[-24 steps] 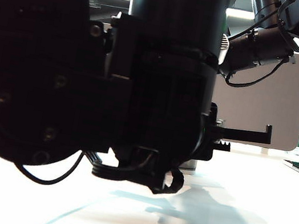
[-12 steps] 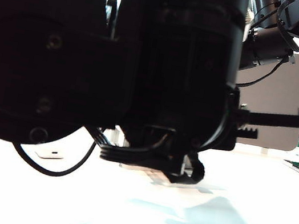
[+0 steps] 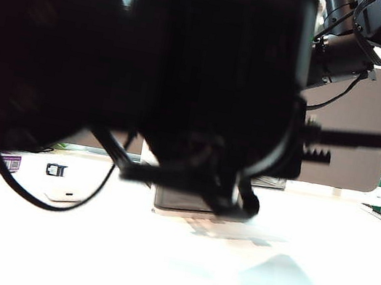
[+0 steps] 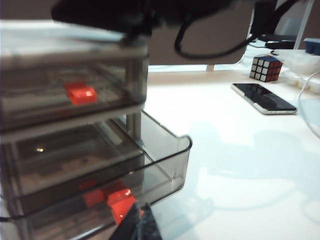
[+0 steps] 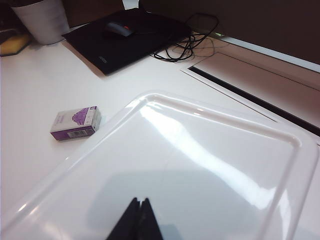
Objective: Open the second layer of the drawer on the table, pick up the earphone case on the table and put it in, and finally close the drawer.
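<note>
Left end effector (image 4: 136,226): tips pressed together, holding nothing, just in front of the pulled-out drawer's red handle.
Left arm (image 3: 187,75): dark bulk close to the exterior camera, blocking most of that view.
Right end effector (image 5: 136,222): tips together, holding nothing, above the cabinet's white top.
Middle drawer (image 4: 172,167): smoky grey, pulled out from the cabinet, front wall projecting over the worktop (image 4: 240,150); contents unclear through the tinted wall.
Red handle (image 4: 120,205): on the drawer front, at the left tips; contact cannot be told.
Cabinet (image 4: 135,85): white frame; top drawer (image 4: 65,100) shut, its handle red.
Earphone case (image 3: 63,195): white, flat on the worktop in the exterior view, left of the cabinet, apart from both end effectors.
Black clip (image 3: 56,170): just behind the case.
Purple box (image 5: 76,123): white and purple, on the worktop beside the cabinet.
Phone (image 4: 263,98): dark, flat, beyond the drawer.
Cube puzzle (image 4: 266,68): further back, past the phone.
Flat pad: black, far side in the right wrist view, a mouse (image 5: 119,29) on it.
</note>
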Controlling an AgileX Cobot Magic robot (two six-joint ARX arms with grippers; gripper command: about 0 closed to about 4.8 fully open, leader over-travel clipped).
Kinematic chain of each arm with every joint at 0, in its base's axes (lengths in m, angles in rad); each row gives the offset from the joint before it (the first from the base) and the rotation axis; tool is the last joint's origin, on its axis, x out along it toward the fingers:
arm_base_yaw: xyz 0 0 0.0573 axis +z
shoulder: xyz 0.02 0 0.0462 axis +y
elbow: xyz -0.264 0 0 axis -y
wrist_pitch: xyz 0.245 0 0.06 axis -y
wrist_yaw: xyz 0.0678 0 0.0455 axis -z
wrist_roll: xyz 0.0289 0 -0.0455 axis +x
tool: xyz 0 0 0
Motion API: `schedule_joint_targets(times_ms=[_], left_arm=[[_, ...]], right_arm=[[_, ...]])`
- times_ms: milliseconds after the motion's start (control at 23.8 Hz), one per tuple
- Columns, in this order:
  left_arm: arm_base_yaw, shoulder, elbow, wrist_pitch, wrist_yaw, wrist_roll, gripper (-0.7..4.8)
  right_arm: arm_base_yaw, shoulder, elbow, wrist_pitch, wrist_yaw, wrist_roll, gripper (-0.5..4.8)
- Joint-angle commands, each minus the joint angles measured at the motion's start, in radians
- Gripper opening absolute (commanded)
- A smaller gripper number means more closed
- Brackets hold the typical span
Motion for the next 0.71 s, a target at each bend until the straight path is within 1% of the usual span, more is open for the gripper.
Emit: schedule_joint_targets(times_ms=[42, 210, 252, 336, 378, 461, 545, 587, 629, 671, 713], left_arm=[[-0.001, -0.083, -0.042, 0.011, -0.008, 0.044, -0.06], [0.006, -0.209, -0.117, 0.01, 0.011, 0.106, -0.06], [0.013, -0.278, -0.163, -0.006, 0.04, 0.138, -0.06], [0.035, -0.369, -0.216, -0.055, 0.057, 0.156, -0.06], [0.069, -0.458, -0.261, -0.128, 0.088, 0.154, -0.06], [0.109, -0.539, -0.295, -0.214, 0.132, 0.147, -0.06], [0.161, -0.629, -0.318, -0.337, 0.196, 0.129, -0.06], [0.195, -0.678, -0.322, -0.425, 0.242, 0.114, -0.06], [0.26, -0.761, -0.32, -0.59, 0.35, 0.087, -0.06], [0.307, -0.804, -0.32, -0.684, 0.436, 0.071, -0.06], [0.394, -0.862, -0.32, -0.814, 0.56, 0.053, -0.06]], right_arm=[[0.004, 0.011, -0.011, -0.08, 0.001, 0.011, -0.05], [0.004, 0.011, -0.011, -0.088, 0.001, 0.011, -0.05], [0.004, 0.011, -0.011, -0.095, 0.001, 0.011, -0.05], [0.004, 0.011, -0.011, -0.105, -0.001, 0.011, -0.05], [0.004, 0.011, -0.011, -0.111, -0.002, 0.011, -0.05], [0.004, 0.011, -0.011, -0.114, -0.003, 0.011, -0.05], [0.004, 0.011, -0.011, -0.117, -0.008, 0.011, -0.05], [0.004, 0.011, -0.011, -0.117, -0.016, 0.011, -0.05], [0.004, 0.011, -0.011, -0.117, -0.029, 0.011, -0.05], [0.004, 0.011, -0.011, -0.117, -0.029, 0.011, -0.05], [0.004, 0.011, -0.011, -0.117, -0.029, 0.011, -0.05]])
